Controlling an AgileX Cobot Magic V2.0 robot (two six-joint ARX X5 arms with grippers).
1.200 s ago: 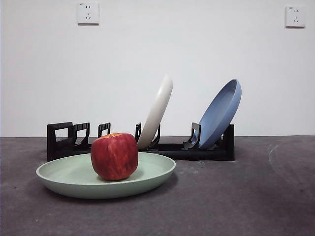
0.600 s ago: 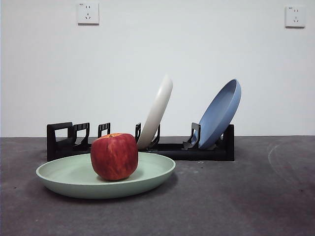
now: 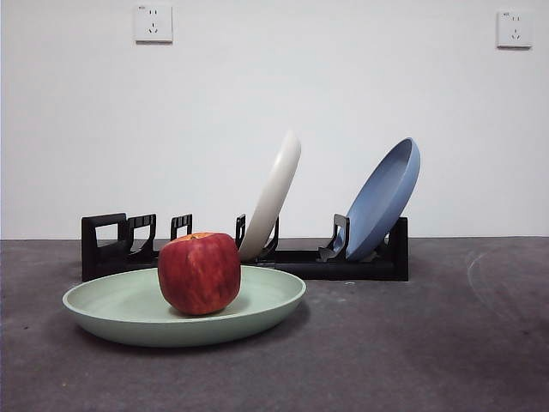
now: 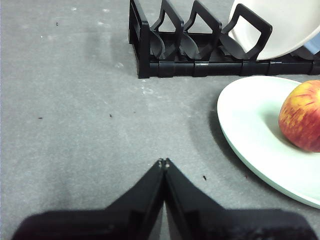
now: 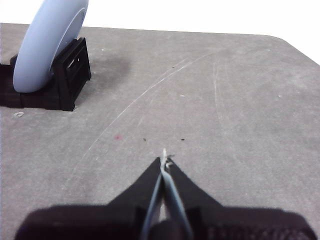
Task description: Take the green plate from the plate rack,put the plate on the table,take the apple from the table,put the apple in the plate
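Straight ahead in the front view, we see the apple (image 3: 199,273) sitting upright in the green plate (image 3: 257,305), which lies flat on the table (image 3: 429,343) just in front of the plate rack (image 3: 369,262). Behind the apple, a cream-white plate (image 3: 274,193) and a blue plate (image 3: 386,197) lean in the rack's slots.

From the left wrist view, we find the left gripper (image 4: 163,162) above bare table beside the green plate (image 4: 245,120), its jaws pressed together on nothing; the apple (image 4: 302,115) rests in that plate, near the plate rack (image 4: 200,45).

From the right wrist view, we see the right gripper (image 5: 164,159) with jaws closed and empty, over the table (image 5: 225,100), well apart from the blue plate (image 5: 47,40) at the rack's end.
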